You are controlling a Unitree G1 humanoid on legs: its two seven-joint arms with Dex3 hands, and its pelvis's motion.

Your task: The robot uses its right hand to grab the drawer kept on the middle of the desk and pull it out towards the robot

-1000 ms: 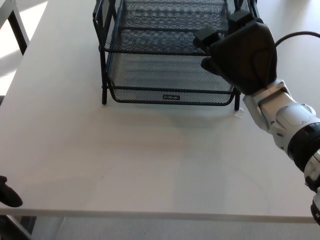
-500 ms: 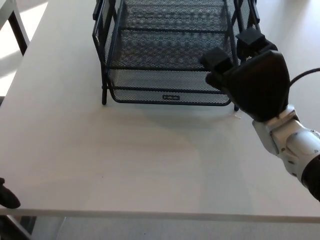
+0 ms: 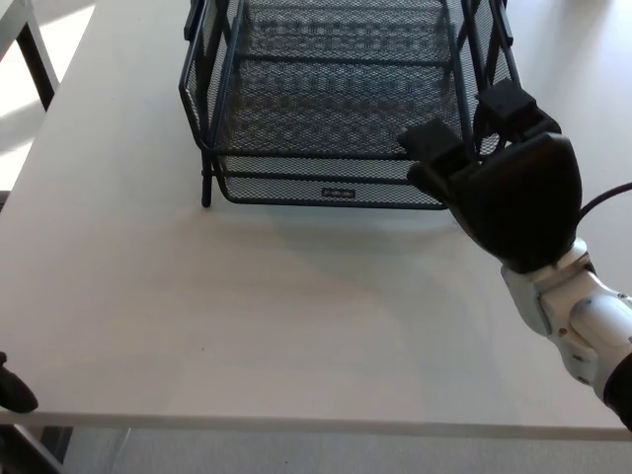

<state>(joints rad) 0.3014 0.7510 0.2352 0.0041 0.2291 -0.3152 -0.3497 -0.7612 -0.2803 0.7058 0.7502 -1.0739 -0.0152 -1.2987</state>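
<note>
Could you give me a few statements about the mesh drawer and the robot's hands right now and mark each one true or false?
1. The black mesh drawer sits on a white desk. True.
2. The right hand is at the drawer's front right corner. True.
3. The drawer is full of papers. False: its trays look empty.
4. The left hand is holding the drawer's left side. False: it is at the desk's near left edge, far from the drawer.

Black wire-mesh drawer (image 3: pixel 336 128), probably metal
</note>
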